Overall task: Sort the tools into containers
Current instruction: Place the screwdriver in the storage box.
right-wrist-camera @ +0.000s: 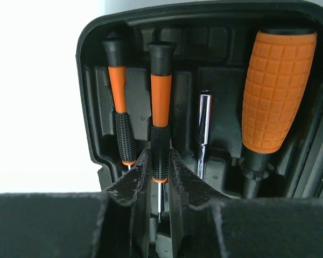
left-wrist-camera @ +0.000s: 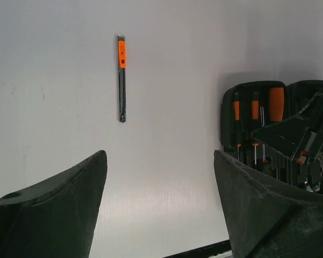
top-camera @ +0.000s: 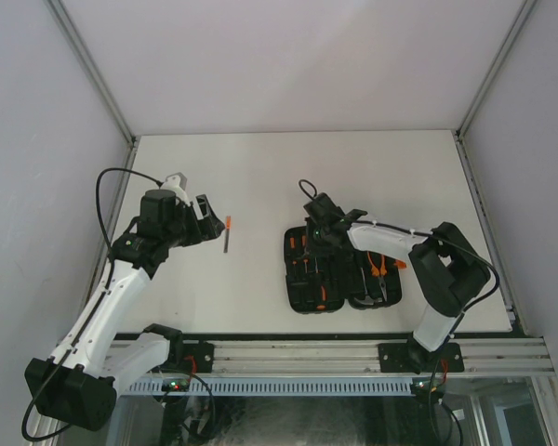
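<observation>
The black tool case [top-camera: 301,295] lies open right of centre, with several orange-and-black tools in its slots. My right gripper [top-camera: 314,229] is over the case's far left half. In the right wrist view it [right-wrist-camera: 161,161] is shut on the black grip of a thin screwdriver [right-wrist-camera: 161,102] that lies in a moulded slot. Another thin screwdriver [right-wrist-camera: 120,102] lies in the slot to its left. One loose thin orange-and-black tool [top-camera: 227,233] lies on the table. My left gripper [top-camera: 207,219] is open and empty beside it; the tool also shows in the left wrist view [left-wrist-camera: 121,78], ahead of the gripper [left-wrist-camera: 160,157].
A thick orange handle [right-wrist-camera: 277,88] and a chrome bit [right-wrist-camera: 203,126] sit in slots right of the held screwdriver. Pliers [top-camera: 377,269] lie in the case's right half. The case shows in the left wrist view [left-wrist-camera: 229,105] at the right. White walls enclose the table [top-camera: 279,167].
</observation>
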`<state>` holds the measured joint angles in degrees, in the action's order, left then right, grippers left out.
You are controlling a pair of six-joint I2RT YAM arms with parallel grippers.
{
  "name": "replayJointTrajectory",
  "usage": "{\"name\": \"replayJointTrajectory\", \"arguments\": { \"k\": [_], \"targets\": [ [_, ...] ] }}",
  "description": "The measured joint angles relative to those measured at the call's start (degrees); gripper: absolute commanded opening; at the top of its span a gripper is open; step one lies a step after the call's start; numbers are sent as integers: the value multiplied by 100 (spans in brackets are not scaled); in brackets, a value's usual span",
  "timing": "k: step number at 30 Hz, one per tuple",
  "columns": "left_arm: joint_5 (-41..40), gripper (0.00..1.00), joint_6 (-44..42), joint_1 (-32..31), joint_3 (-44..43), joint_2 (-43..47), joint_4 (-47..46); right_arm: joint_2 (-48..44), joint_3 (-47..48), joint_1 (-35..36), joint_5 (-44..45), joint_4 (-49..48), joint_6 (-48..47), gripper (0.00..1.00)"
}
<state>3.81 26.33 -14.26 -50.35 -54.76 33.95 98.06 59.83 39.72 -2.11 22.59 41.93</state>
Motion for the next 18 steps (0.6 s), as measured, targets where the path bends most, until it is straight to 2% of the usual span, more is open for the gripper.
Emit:
{"name": "replayJointTrajectory", "arguments": {
  "k": [7, 11, 18],
  "targets": [
    [7, 84, 0, 0, 0, 0, 0, 142, 85, -28, -44, -35, -79, 7],
    [7, 84, 0, 2, 0, 0, -2, 197, 166, -33, -39, 9, -129, 16],
    [9, 84, 0, 4, 0, 0, -2, 201, 205, -35, -2, 20, -214, 24]
  ]
}}
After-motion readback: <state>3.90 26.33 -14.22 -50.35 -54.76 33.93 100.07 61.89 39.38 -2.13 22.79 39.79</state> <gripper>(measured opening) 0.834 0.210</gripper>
